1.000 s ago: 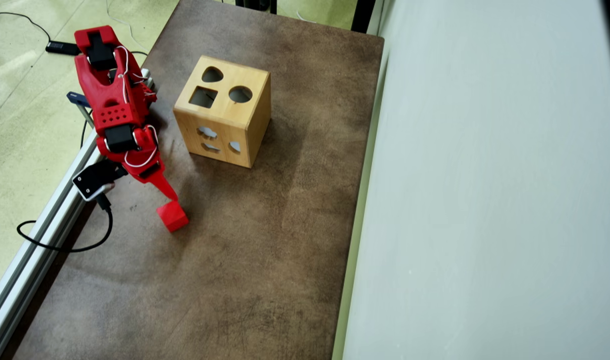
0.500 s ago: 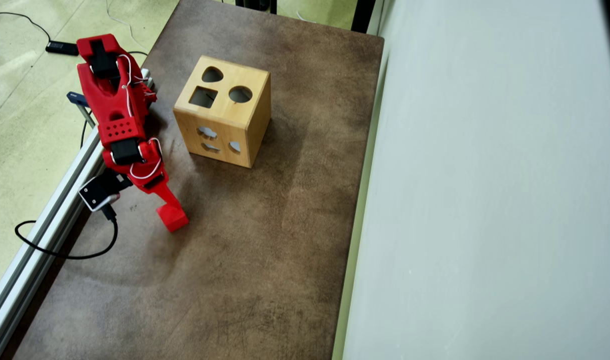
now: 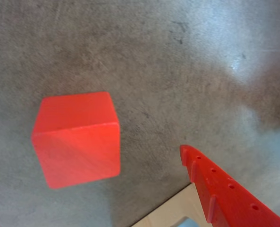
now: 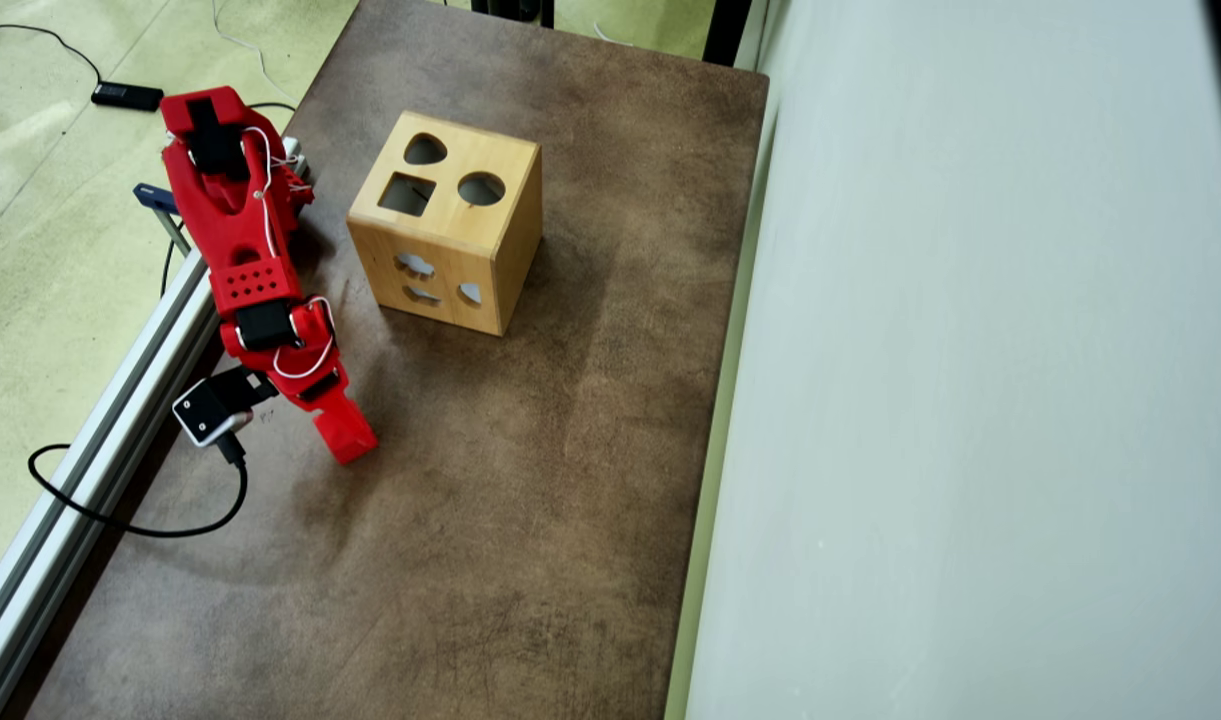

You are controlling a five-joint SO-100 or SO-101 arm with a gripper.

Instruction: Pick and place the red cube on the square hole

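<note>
One small solid bright-red cube [image 3: 77, 138] lying flat on mottled brown counter [image 3: 178, 71] in wrist view, plain smooth faces, crisp edges. One red toothed finger [image 3: 220, 191] entering from lower right, well clear of cube; sliver of other at lower left corner; gripper [image 3: 90, 203] standing spread, cube between fingers, untouched. Judging: light, rigid, somewhat slick; pinching two opposite flat faces, mid-height, looking best.

Overhead view: gripper [image 4: 345, 440] hanging over cube, cube partly hidden. Dark square hole [image 4: 407, 194] in light wooden shape-sorter box [image 4: 490, 235] waiting well apart.
</note>
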